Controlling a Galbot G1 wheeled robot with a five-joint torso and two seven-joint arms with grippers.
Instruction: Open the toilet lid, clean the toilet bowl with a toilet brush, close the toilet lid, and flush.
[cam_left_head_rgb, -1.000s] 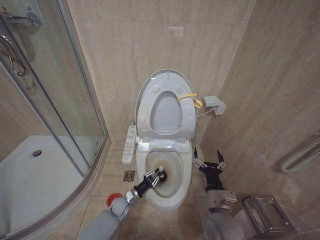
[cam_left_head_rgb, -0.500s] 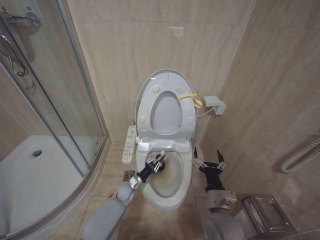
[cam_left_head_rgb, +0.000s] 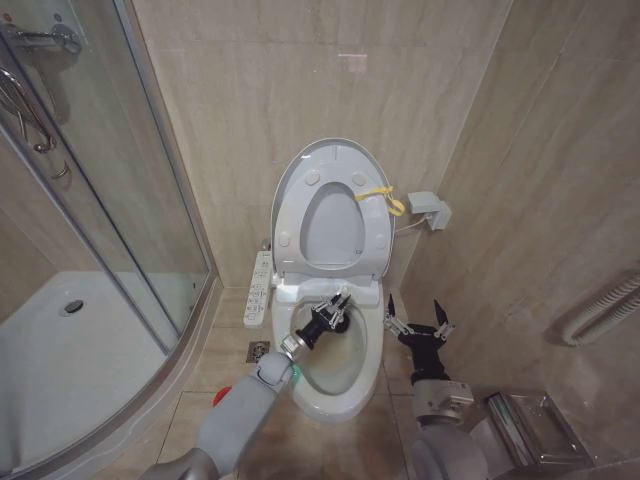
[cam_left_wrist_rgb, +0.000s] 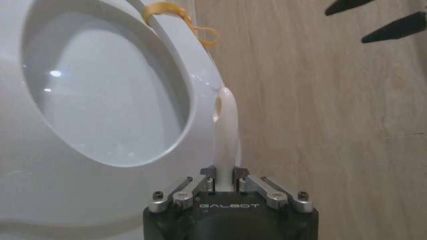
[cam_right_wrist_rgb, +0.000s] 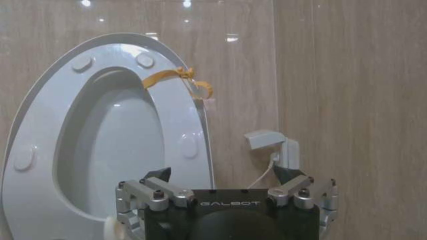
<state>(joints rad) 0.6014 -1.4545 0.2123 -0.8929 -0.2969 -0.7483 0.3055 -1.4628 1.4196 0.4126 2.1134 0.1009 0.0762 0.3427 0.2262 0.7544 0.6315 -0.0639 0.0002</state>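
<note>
The toilet lid (cam_left_head_rgb: 300, 170) stands raised against the wall, the seat ring folded up on it and a yellow strap (cam_left_head_rgb: 381, 197) at its rim. Below it lies the open toilet bowl (cam_left_head_rgb: 352, 358), stained yellowish inside. My left gripper (cam_left_head_rgb: 331, 306) hovers over the back of the bowl. In the left wrist view the left gripper (cam_left_wrist_rgb: 225, 175) is shut on the thin white handle of the toilet brush (cam_left_wrist_rgb: 225, 125); the bristle head is hidden. My right gripper (cam_left_head_rgb: 418, 325) waits open beside the bowl's right side, and the right wrist view has it (cam_right_wrist_rgb: 220, 172) facing the lid (cam_right_wrist_rgb: 47, 120).
A long white control panel (cam_left_head_rgb: 258, 288) lies left of the toilet, with a floor drain (cam_left_head_rgb: 258, 350) and a red cup (cam_left_head_rgb: 222, 394) near it. The glass shower enclosure (cam_left_head_rgb: 110, 210) fills the left. A white wall box (cam_left_head_rgb: 430, 210) and a metal bin (cam_left_head_rgb: 530, 430) sit right.
My left gripper has carried the brush from the bowl's front left, away from me and rightwards, to the back of the bowl. The right arm has not moved.
</note>
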